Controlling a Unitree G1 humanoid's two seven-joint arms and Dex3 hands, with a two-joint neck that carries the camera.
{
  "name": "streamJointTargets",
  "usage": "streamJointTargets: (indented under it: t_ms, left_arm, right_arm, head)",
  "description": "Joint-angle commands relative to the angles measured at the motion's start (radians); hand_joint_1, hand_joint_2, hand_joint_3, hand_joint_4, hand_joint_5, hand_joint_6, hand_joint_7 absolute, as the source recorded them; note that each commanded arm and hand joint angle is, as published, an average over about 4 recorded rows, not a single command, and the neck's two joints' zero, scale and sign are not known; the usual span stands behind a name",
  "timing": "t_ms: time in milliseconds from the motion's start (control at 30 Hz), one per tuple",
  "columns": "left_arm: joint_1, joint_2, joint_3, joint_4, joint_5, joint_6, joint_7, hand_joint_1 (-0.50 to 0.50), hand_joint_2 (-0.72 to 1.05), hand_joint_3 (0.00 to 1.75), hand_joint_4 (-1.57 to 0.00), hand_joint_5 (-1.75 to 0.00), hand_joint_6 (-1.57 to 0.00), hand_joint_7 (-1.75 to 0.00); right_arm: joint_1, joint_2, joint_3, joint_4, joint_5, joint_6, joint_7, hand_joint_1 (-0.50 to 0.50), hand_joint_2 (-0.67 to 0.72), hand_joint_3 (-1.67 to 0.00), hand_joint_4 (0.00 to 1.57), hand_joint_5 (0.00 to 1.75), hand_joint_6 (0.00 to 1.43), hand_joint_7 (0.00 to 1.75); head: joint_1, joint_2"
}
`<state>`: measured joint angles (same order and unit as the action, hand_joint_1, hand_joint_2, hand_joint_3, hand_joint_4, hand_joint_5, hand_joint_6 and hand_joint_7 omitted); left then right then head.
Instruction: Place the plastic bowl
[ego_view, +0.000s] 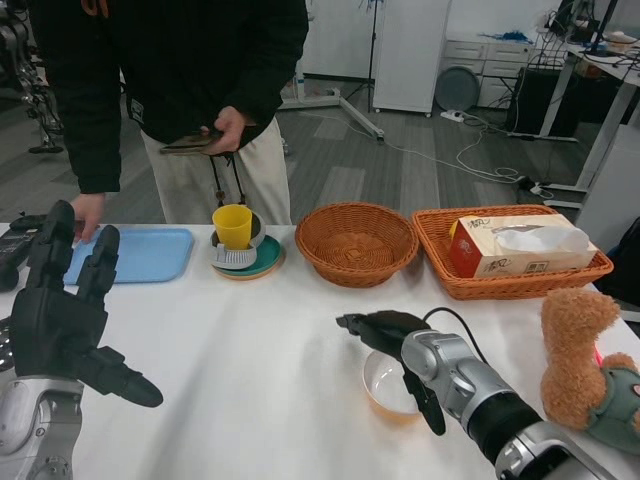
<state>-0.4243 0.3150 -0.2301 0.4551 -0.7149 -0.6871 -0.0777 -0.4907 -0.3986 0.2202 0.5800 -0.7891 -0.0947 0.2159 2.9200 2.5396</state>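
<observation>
The right hand is open above the plastic bowl; the bowl sits directly below the hand, apparently on the table. Placement appears nearly complete; the bowl is released. The left hand waits, fingers spread, empty.

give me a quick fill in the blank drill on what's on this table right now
1. The yellow plastic cup stands on a stack of ____.
2. The tissue box lies in the ____ wicker basket.
3. The small orange plastic bowl sits under the robot's ____ hand.
4. The raised left hand holds ____.

Missing words: dishes; rectangular; right; nothing
</observation>
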Motion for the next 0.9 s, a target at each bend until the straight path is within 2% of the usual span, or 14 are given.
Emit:
streamJointTargets:
  t_ms: [33,300,500,567,700,833,900]
  left_arm:
    - [0.009,-0.001,0.0,0.002,0.0,-0.001,-0.001,-0.5,-0.7,0.09,-0.3,0.0,0.0,0.0]
    - [0.009,-0.001,0.001,0.002,0.0,0.0,-0.001,-0.5,-0.7,0.09,-0.3,0.0,0.0,0.0]
    - [0.01,-0.001,0.003,0.002,-0.002,-0.002,-0.001,-0.5,-0.72,0.09,-0.3,0.0,0.0,0.0]
    - [0.01,-0.001,0.003,0.002,-0.002,-0.002,-0.001,-0.5,-0.72,0.09,-0.3,0.0,0.0,0.0]
    - [0.01,-0.001,0.001,0.002,-0.002,-0.002,-0.001,-0.5,-0.72,0.09,-0.3,0.0,0.0,0.0]
    - [0.01,-0.001,0.005,0.002,-0.002,-0.002,-0.001,-0.5,-0.72,0.09,-0.3,0.0,0.0,0.0]
    - [0.01,-0.001,0.006,0.002,-0.002,-0.002,-0.001,-0.5,-0.72,0.09,-0.3,0.0,0.0,0.0]
  right_arm:
    - [0.033,-0.006,-0.037,-0.065,0.009,-0.017,-0.009,-0.42,0.72,0.0,0.0,0.0,0.0,0.0]
    - [0.102,0.001,-0.168,-0.312,0.018,-0.022,-0.007,-0.42,0.72,0.0,0.0,0.0,0.0,0.0]
    - [0.146,0.04,-0.324,-0.476,0.151,-0.059,-0.031,-0.42,0.72,0.0,0.0,0.0,0.0,0.0]
    - [0.151,0.054,-0.376,-0.502,0.241,-0.107,-0.062,-0.42,0.72,0.0,0.0,0.0,0.0,0.0]
    - [0.152,0.068,-0.419,-0.46,0.498,-0.219,-0.145,-0.42,0.72,-0.02,0.0,0.0,0.0,0.0]
    - [0.15,0.07,-0.388,-0.336,0.812,-0.399,-0.252,-0.41,0.69,-0.06,0.0,0.0,0.0,0.0]
    - [0.147,0.07,-0.365,-0.294,0.9,-0.466,-0.289,-0.39,0.66,-0.02,0.0,0.0,0.0,0.0]
  head:
    - [0.001,0.0]
    - [0.0,-0.001]
    - [-0.005,0.002]
    - [-0.007,0.006]
    - [-0.006,0.018]
    - [-0.008,0.024]
    - [-0.009,0.025]
